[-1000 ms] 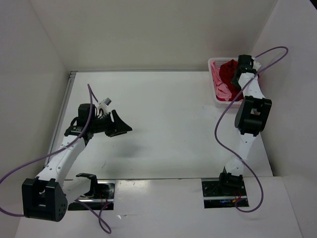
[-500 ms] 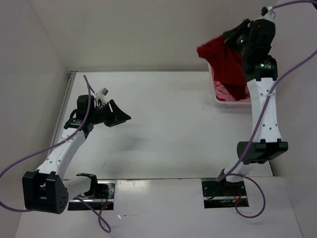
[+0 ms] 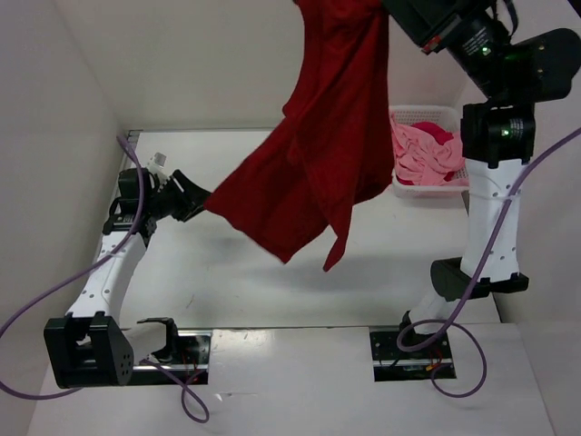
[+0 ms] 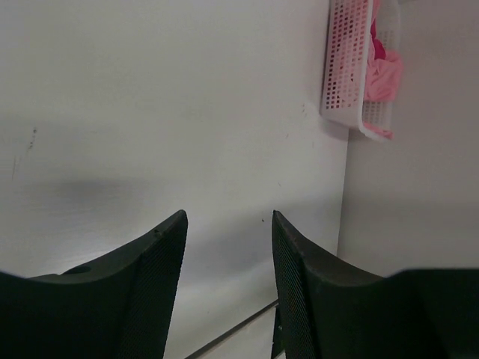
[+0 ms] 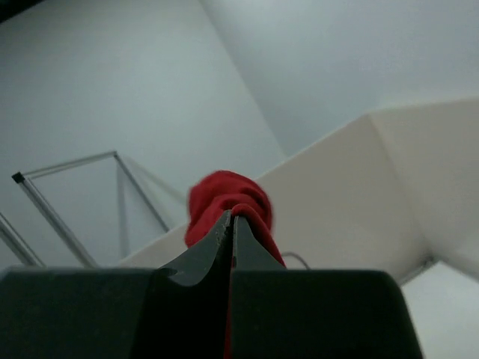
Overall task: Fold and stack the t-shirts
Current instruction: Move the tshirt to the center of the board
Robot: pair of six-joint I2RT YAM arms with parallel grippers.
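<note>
"Dark red t-shirt (image 3: 313,163): where is it?"

"Hanging in the air over the table (image 3: 227,291), spread open and draped at a slant. Its top is bunched at the upper edge of the overhead view. Its lowest tip hangs toward the near side. Contact with the table cannot be confirmed."

"What holds it?"

"The right gripper (image 5: 230,217), raised high on its arm. The wrist view shows its fingers pressed together with a wad of red cloth pinched between the tips."

"And the left gripper (image 4: 228,217)?"

"Its fingers are spread apart, and only the table surface shows between them. From overhead it sits low at the left side, just beside the shirt's left corner. Whether it touches that corner cannot be told."

"The other shirts?"

"Both lie crumpled in the white mesh basket (image 3: 451,113) at the far right corner of the table. The light pink t-shirt (image 3: 416,156) fills most of it. The magenta-pink t-shirt (image 3: 439,134) shows toward the back, partly under the pink one."

"Basket condition?"

"Upright on the table, against the right wall."
</note>
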